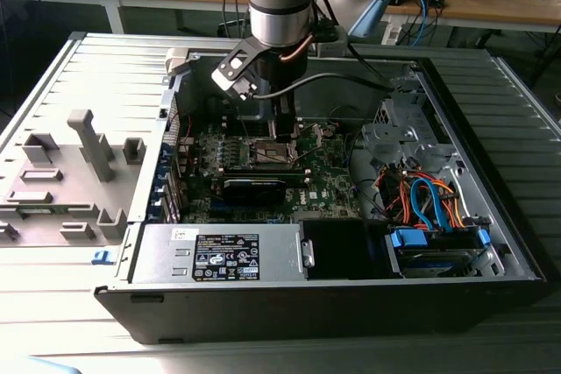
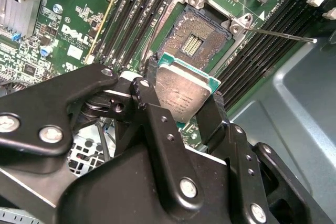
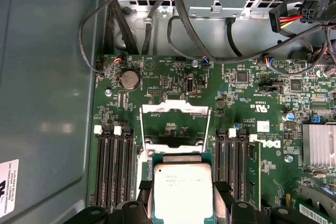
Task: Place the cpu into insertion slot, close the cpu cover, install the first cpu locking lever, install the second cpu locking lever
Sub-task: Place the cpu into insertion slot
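Second wrist view: jaws narrow, clamped on cpu [image 2: 181,94] edges; cpu hangs over open insertion slot [image 2: 197,38].

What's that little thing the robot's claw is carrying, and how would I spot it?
Look inside the open computer case at the green circuit board. Close by its open insertion slot, the gripper pinches the cpu: a flat square chip with a pale silvery face and green edge, unlike the long black slots beside it.

Cpu [image 2: 181,90] betw jaws, just above insertion slot [image 2: 197,38].
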Tool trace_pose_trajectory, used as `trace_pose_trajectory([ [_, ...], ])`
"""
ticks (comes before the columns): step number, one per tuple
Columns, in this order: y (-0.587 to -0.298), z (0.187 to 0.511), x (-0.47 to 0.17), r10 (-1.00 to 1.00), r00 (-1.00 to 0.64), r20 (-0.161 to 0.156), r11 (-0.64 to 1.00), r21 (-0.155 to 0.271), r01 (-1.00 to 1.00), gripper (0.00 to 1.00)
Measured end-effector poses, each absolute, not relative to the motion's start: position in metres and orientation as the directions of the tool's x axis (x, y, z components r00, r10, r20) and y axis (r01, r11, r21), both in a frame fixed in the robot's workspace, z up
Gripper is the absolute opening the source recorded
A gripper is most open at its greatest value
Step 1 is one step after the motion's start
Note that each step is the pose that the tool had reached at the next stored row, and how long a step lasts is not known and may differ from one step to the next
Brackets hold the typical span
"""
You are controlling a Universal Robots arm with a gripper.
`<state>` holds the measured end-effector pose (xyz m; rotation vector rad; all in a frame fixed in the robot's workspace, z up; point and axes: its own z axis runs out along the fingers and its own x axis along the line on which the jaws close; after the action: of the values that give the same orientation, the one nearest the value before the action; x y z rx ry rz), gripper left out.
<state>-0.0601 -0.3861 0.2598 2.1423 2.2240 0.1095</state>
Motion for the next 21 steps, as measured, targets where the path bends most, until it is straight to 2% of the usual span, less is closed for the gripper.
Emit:
trace_pose_trajectory([
  [21, -0.3860, 0.2564, -0.0637, 0.999, -0.038, 0.012, 0.037, 0.087, 0.996, 0.55],
])
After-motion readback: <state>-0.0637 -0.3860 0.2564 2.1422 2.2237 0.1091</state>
